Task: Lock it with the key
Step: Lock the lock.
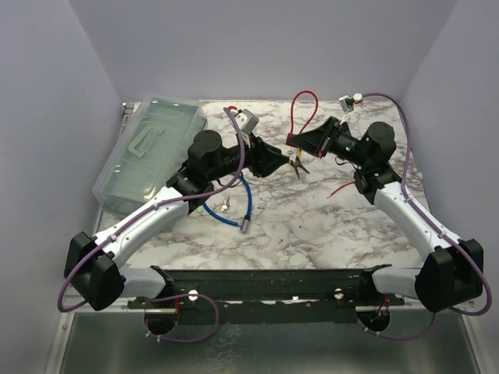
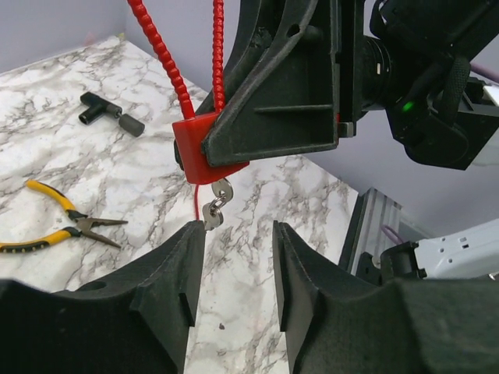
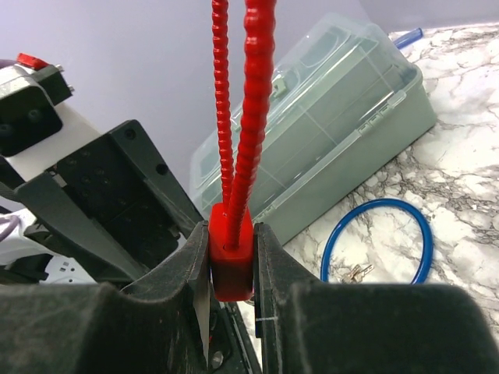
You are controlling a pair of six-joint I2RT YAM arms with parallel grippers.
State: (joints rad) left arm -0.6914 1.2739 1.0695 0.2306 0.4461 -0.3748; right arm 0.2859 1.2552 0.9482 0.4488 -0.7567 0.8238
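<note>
My right gripper (image 3: 231,234) is shut on the red lock body (image 3: 231,265), holding it above the table, and the lock's ribbed red cable (image 3: 249,101) rises from it in a loop (image 1: 304,105). In the left wrist view the lock body (image 2: 199,148) shows under the right gripper's black fingers (image 2: 281,101). A silver key (image 2: 217,204) on a small ring hangs from its underside. My left gripper (image 2: 238,230) is open just below the key. The key's tip sits at the opening between the jaws, close to the tip of the left finger (image 2: 175,273). In the top view the left gripper (image 1: 281,160) faces the right gripper (image 1: 300,142).
Yellow-handled pliers (image 2: 62,226) lie on the marble table (image 1: 312,226) under the grippers. A black T-shaped tool (image 2: 101,113) lies farther back. A blue cable lock (image 1: 234,206) with loose keys (image 3: 355,272) lies at centre left. A clear plastic box (image 1: 152,152) stands at the back left.
</note>
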